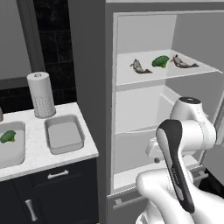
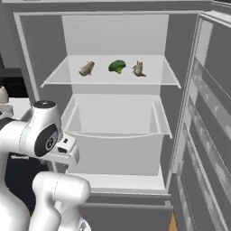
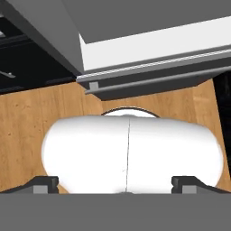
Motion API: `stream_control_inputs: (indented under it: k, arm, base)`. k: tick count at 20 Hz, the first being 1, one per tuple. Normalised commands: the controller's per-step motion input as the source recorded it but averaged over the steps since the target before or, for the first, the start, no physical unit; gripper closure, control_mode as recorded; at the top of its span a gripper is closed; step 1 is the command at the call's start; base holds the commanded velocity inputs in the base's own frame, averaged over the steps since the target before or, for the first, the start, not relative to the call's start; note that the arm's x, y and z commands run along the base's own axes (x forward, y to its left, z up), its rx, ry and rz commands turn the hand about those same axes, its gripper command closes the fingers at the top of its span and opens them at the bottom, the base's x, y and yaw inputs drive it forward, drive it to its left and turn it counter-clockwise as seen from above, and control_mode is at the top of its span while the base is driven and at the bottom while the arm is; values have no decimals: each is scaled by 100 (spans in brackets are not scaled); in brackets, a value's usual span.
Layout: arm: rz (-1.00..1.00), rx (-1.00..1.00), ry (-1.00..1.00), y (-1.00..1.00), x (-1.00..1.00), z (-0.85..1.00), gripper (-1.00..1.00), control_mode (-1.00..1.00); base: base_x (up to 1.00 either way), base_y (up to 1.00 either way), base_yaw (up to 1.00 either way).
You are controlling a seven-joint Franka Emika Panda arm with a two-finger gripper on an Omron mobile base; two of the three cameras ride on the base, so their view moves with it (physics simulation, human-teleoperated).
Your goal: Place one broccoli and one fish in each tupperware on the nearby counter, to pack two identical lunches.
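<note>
Fetch step in hand; gripper (image 3: 115, 184) wide open, empty, pointing floorward; next move: reach to fridge shelf (image 1: 175, 71) for fish (image 1: 139, 66) left of broccoli (image 1: 160, 61).

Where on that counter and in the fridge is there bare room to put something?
The nearer tupperware is bare. The other tupperware holds a broccoli. The fridge's lower shelf is bare; its upper shelf carries two fish flanking a second broccoli.

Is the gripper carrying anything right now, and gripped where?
Nothing is held. The gripper is open, its fingertips wide apart with no food between them.
</note>
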Motion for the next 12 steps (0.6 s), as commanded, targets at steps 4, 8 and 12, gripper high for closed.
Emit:
stream_control_inputs:
  k: [4, 8, 12]
  arm:
    - [0, 0, 0, 0, 0, 0, -100, 100]
    - [0, 0, 0, 0, 0, 0, -100, 100]
    - [0, 0, 0, 0, 0, 0, -100, 100]
  base:
    - [53, -30, 7]
    - [20, -29, 4]
    - [0, -29, 0]
